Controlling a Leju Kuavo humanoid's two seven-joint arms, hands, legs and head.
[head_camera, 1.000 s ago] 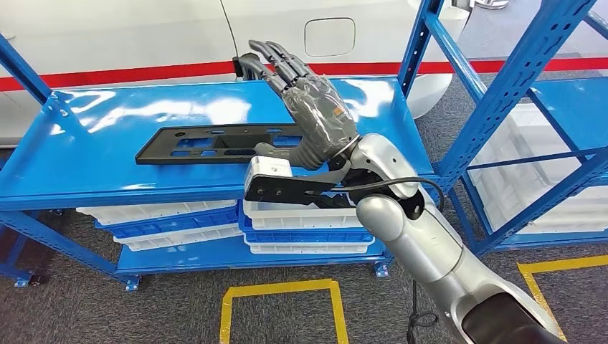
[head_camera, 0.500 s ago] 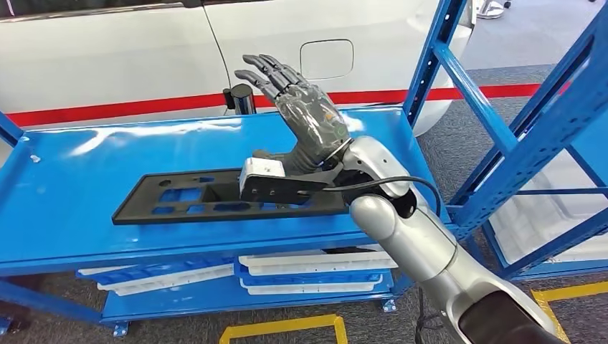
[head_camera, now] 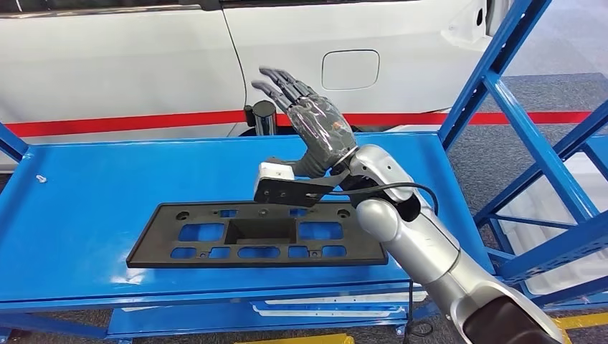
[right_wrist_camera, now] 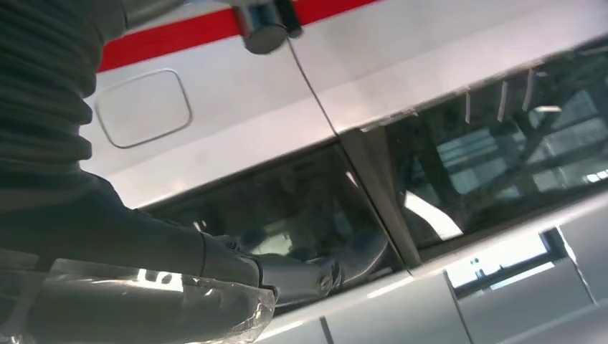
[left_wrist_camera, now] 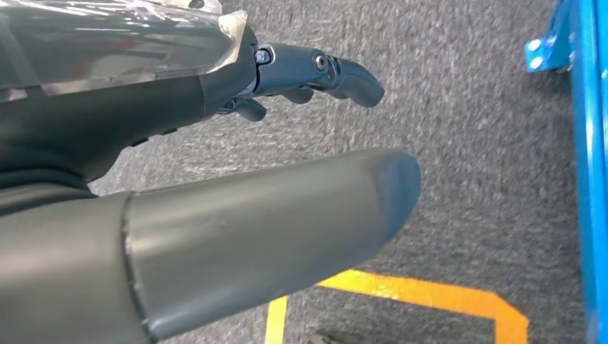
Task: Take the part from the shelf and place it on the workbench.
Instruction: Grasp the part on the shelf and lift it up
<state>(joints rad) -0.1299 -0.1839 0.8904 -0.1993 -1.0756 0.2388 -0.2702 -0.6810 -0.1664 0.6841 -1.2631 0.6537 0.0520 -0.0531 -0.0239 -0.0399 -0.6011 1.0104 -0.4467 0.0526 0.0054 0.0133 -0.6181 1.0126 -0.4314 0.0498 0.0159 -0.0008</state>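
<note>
A long flat black part point(head_camera: 258, 234) with several rectangular cut-outs lies on the blue shelf point(head_camera: 86, 208), near its front edge. My right hand point(head_camera: 312, 122) is raised above the part's far right end, fingers spread and pointing up and away, holding nothing. Its wrist camera block point(head_camera: 287, 188) hangs just over the part's back edge. In the right wrist view the right hand point(right_wrist_camera: 143, 287) has the white car behind it. My left hand point(left_wrist_camera: 215, 179) hangs over grey carpet with fingers loosely apart and nothing in them.
A white car with a red stripe point(head_camera: 143, 118) stands close behind the shelf. Blue uprights point(head_camera: 495, 79) and a second rack rise at the right. White trays point(head_camera: 337, 304) sit on the lower level. Yellow floor tape point(left_wrist_camera: 430, 297) marks the carpet.
The whole view has shifted: the shelf now sits lower and closer and the part lies nearer the frame's bottom. My right hand stays raised and spread above the part's right end.
</note>
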